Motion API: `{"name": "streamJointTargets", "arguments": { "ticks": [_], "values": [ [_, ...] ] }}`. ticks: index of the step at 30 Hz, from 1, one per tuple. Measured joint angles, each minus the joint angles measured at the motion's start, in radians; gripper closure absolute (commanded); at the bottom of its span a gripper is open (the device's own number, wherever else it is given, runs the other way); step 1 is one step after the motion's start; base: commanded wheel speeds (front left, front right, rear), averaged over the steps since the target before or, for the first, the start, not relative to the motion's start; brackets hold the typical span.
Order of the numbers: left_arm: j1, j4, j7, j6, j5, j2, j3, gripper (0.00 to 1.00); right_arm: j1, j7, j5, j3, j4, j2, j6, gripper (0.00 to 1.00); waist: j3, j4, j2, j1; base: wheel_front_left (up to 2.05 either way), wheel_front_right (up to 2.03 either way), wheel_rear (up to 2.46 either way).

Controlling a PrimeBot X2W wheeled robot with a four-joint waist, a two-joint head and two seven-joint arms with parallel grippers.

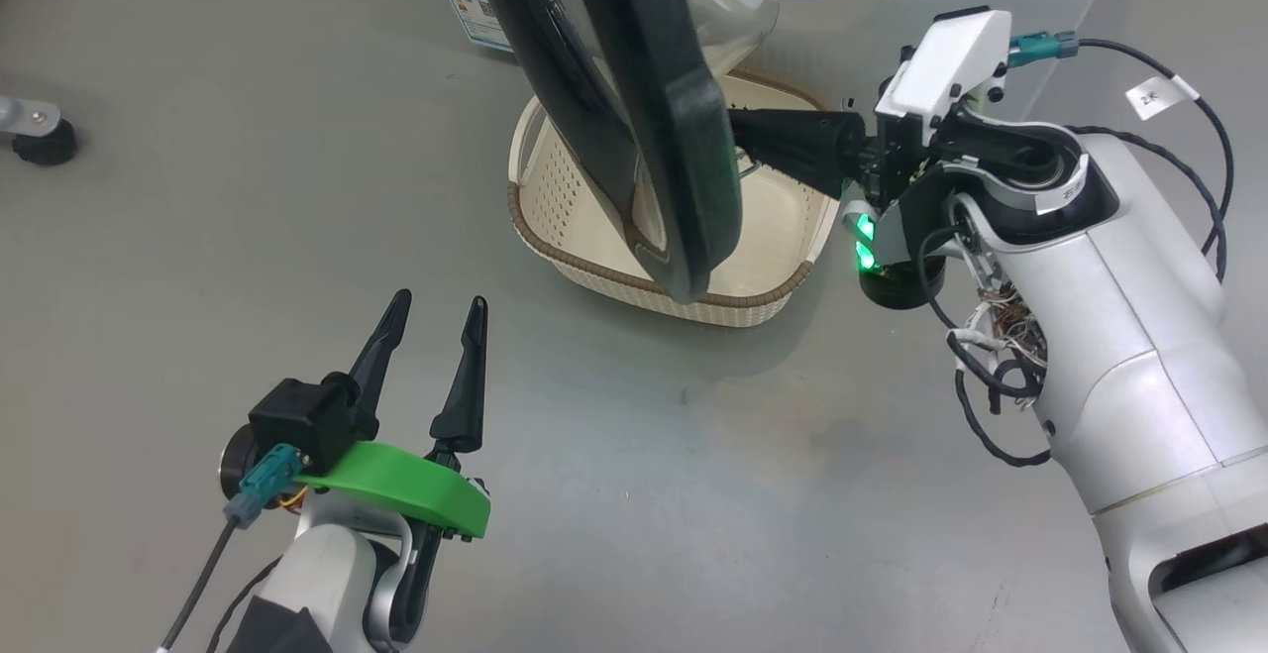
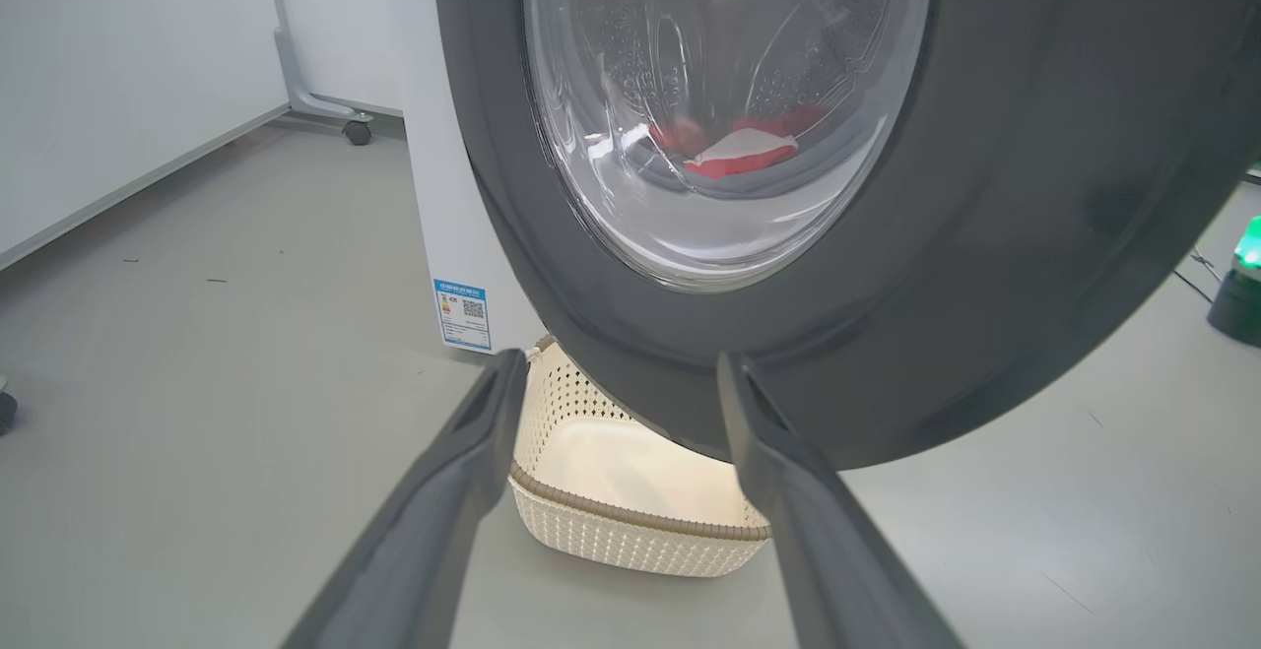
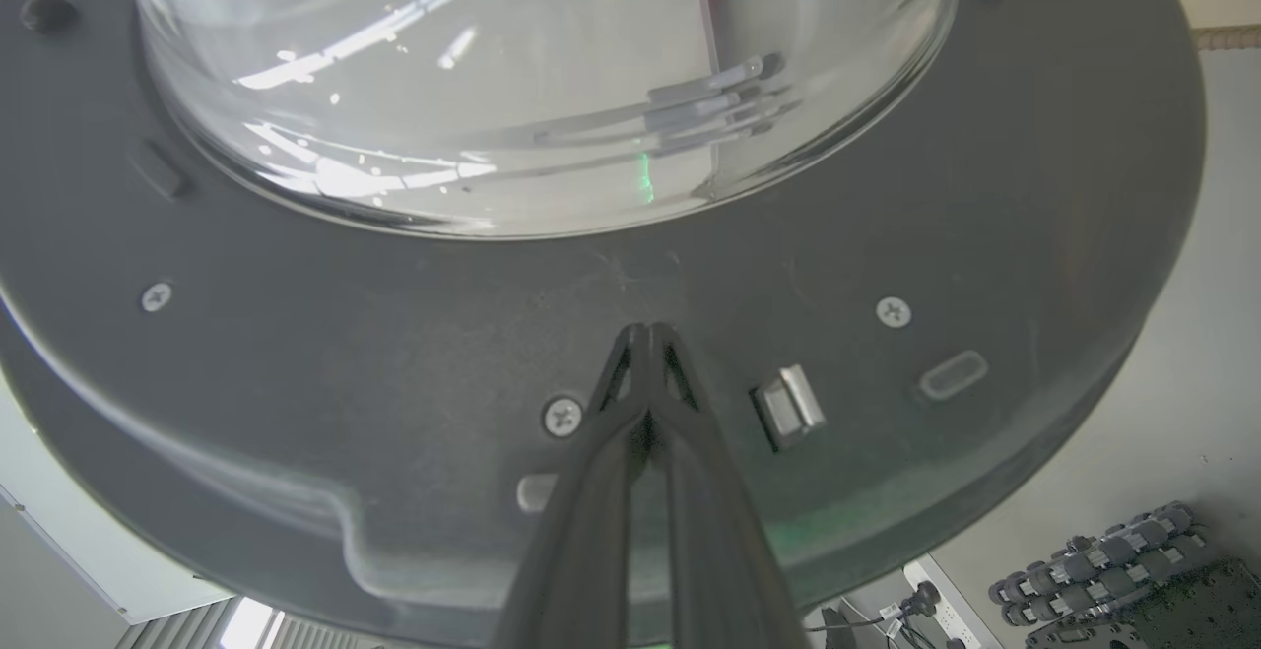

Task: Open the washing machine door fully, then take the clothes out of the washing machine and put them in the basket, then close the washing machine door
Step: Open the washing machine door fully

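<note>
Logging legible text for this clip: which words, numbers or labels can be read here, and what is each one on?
"2E", second character uncertain: white cable tag.
Blue label on the washing machine: QR code and print, too small to read.
White sticker on the right arm: blurred, unreadable.
Clothes seen through the door glass: no print legible.

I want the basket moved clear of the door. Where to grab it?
Likely the basket by its near brown rim, from the left with the open left tool: that rim is a thin lip, and the washing machine door overhangs the middle.
</note>
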Motion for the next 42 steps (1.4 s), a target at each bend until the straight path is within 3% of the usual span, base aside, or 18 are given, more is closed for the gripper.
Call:
{"name": "streamJointTargets", "arguments": {
  "ticks": [19, 31, 37, 42],
  "values": [
    [0.004, 0.003, 0.0, 0.0, -0.002, 0.0, -0.026, 0.0, 0.04, -0.038, 0.141, 0.2, -0.091, 0.002, 0.0, 1.0, -0.018, 0.03, 0.0, 0.0, 0.0, 0.0, 0.0],
    [0.03, 0.007, 0.0, 0.013, 0.002, 0.0, 0.031, 0.0, 0.059, -0.137, 0.167, 0.22, -0.095, 0.006, 0.005, 1.0, -0.056, 0.012, 0.0, 0.0, 0.0, 0.0, 0.0],
    [0.033, 0.007, 0.0, 0.013, 0.027, 0.0, 0.067, 0.0, 0.061, -0.224, 0.044, 0.227, -0.077, -0.01, 0.058, 1.0, -0.095, -0.017, 0.0, 0.0, 0.0, 0.0, 0.0],
    [0.046, 0.011, 0.0, 0.013, 0.036, 0.0, 0.08, 0.0, 0.082, -0.335, -0.097, 0.254, -0.078, -0.09, 0.132, 1.0, -0.136, -0.044, 0.0, 0.0, 0.0, 0.0, 0.0]
  ]
}}
